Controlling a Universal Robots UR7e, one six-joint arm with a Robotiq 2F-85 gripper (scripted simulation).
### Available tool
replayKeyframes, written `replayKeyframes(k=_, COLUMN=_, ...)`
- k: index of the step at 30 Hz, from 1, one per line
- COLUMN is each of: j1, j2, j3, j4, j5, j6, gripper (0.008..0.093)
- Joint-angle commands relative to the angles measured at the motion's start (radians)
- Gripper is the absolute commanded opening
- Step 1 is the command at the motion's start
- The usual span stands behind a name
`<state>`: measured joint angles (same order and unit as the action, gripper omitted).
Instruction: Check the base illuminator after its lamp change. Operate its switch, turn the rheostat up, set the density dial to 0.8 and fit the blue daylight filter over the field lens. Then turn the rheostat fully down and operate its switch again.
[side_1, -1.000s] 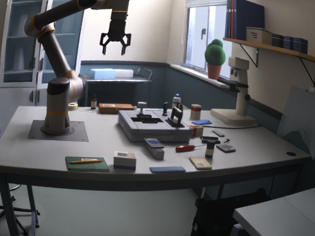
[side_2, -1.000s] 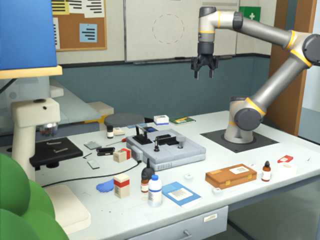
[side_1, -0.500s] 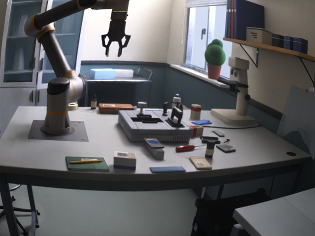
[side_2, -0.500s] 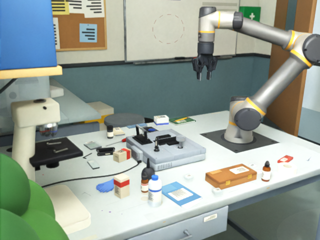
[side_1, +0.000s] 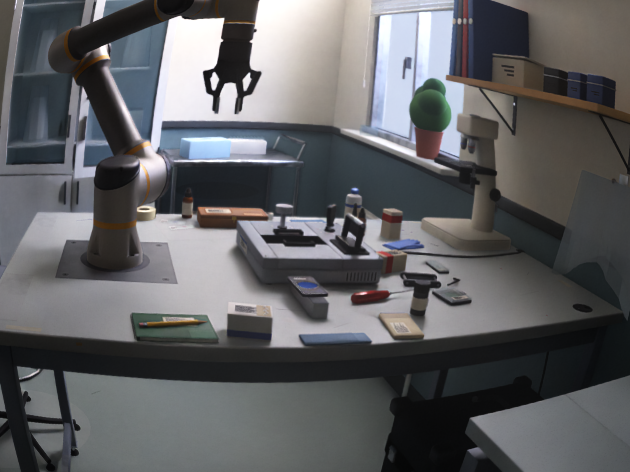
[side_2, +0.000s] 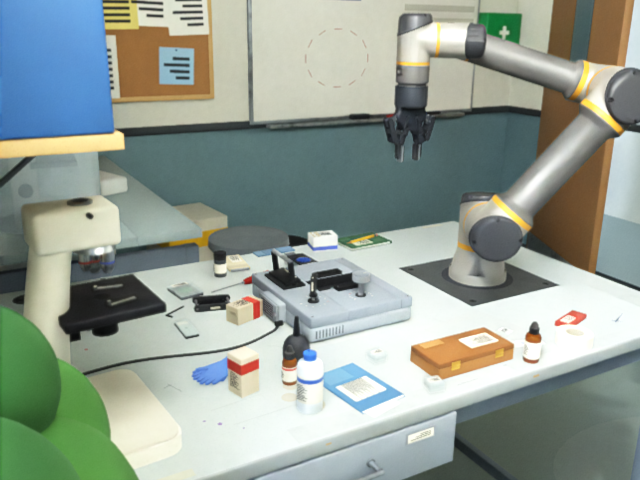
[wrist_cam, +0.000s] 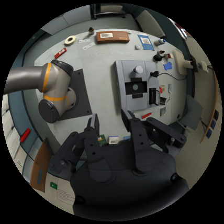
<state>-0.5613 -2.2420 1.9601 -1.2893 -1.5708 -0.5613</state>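
The grey base illuminator (side_1: 307, 250) (side_2: 338, 299) (wrist_cam: 136, 84) sits in the middle of the desk. It carries a round knob (side_1: 283, 208) (side_2: 361, 278), a small black toggle lever (side_1: 331, 213) (side_2: 312, 295) and a black upright frame (side_1: 352, 231) (side_2: 283, 268). A dark recess (wrist_cam: 135, 87) with a pale lens lies in its top. The blue filter (side_1: 307, 288) rests on a grey block in front of the unit. My gripper (side_1: 227, 104) (side_2: 408, 152) (wrist_cam: 111, 123) hangs high above the desk, half open and empty.
A brown case (side_1: 231, 215) (side_2: 461, 351) lies behind the illuminator. A microscope (side_1: 475, 183) stands at the window side. A red screwdriver (side_1: 372, 295), small boxes, bottles, a green notebook (side_1: 174, 326) and slides are scattered around. The arm base (side_1: 116, 249) stands on the desk's left.
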Motion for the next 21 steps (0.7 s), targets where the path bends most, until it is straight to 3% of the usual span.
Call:
replayKeyframes(k=1, j1=0.001, j2=0.002, j3=0.0, j4=-0.002, j5=0.0, j6=0.001, gripper=0.048)
replayKeyframes(k=11, j1=0.035, j2=0.067, j3=0.007, j4=-0.074, j5=0.0, j6=0.035, gripper=0.048)
replayKeyframes(k=21, j1=0.098, j2=0.244, j3=-0.001, j4=-0.243, j5=0.0, j6=0.098, gripper=0.048)
